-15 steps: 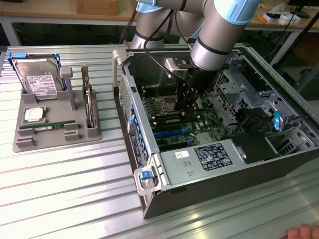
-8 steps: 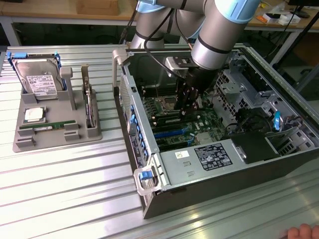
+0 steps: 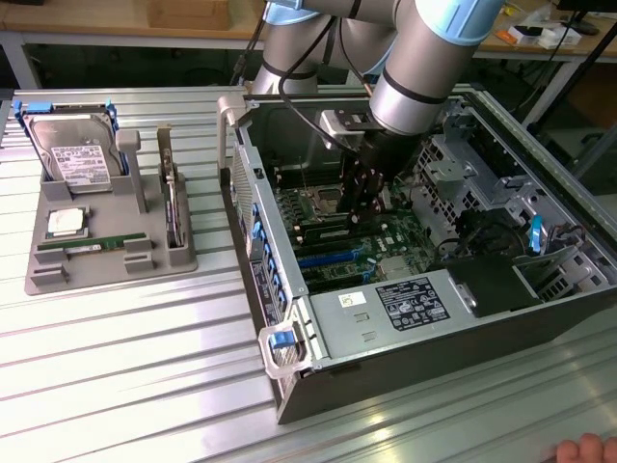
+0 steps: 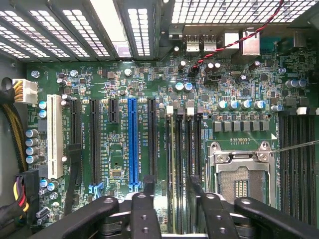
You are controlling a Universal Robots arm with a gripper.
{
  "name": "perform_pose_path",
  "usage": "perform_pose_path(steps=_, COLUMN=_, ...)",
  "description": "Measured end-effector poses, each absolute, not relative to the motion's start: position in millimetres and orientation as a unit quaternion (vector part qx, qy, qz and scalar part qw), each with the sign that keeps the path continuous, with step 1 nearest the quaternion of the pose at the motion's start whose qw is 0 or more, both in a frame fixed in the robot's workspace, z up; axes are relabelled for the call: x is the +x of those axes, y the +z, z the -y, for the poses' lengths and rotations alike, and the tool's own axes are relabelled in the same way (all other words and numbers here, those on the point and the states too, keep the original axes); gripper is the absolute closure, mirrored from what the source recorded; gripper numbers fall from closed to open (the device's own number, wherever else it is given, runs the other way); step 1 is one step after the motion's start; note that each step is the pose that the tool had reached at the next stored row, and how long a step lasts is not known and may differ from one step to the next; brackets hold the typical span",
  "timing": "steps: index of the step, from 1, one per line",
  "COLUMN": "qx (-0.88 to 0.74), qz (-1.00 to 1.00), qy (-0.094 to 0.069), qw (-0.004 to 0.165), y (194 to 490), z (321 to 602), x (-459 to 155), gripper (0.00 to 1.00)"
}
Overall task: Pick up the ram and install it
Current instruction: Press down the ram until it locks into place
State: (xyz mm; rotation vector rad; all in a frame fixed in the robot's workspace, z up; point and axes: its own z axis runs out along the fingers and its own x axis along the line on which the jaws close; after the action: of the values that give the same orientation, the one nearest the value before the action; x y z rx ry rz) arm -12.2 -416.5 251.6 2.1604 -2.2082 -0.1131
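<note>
Currently, the gripper (image 4: 172,199) is being held spread and empty over the memory slots (image 4: 185,149), while the ram (image 3: 92,245) is standing in one of them, right below; light, stiff and fragile, it is probably best taken by its upper long edge.

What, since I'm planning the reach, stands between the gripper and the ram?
Nothing stands between them: the open gripper hangs inside the computer case, the ram stands right below it in a memory slot.
</note>
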Motion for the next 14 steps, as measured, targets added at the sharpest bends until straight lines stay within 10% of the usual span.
perform_pose_path(steps=5, qx=0.699, qz=0.714, qy=-0.037, qw=0.025, y=251.6, z=416.4, x=-12.2, gripper=0.37)
perform_pose_path(steps=14, qx=0.699, qz=0.714, qy=-0.037, qw=0.025, y=251.6, z=416.4, x=-12.2, gripper=0.89)
